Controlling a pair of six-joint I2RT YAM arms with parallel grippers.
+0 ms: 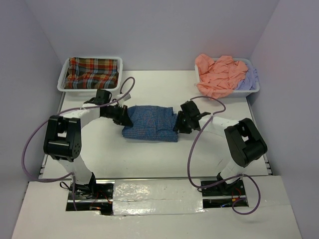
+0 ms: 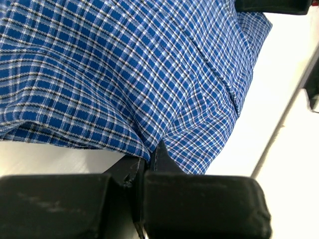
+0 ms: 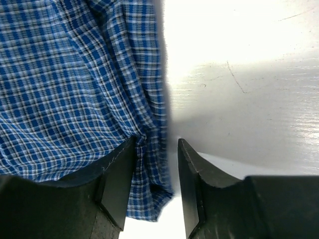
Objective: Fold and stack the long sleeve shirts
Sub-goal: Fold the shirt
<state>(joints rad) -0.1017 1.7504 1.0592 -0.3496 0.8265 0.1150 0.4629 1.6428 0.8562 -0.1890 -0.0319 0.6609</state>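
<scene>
Plaid shirt (image 1: pixel 93 72) fills one tray (image 1: pixel 62 85), salmon shirt (image 1: pixel 217 74) another; left gripper (image 2: pixel 149 155) pinches blue shirt (image 1: pixel 149 124), right gripper (image 3: pixel 157 152) spread.

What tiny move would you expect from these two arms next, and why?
Probably the right gripper opening wider: it is already opening astride an edge of the blue shirt, while the left gripper looks pinched shut on the opposite edge.
</scene>
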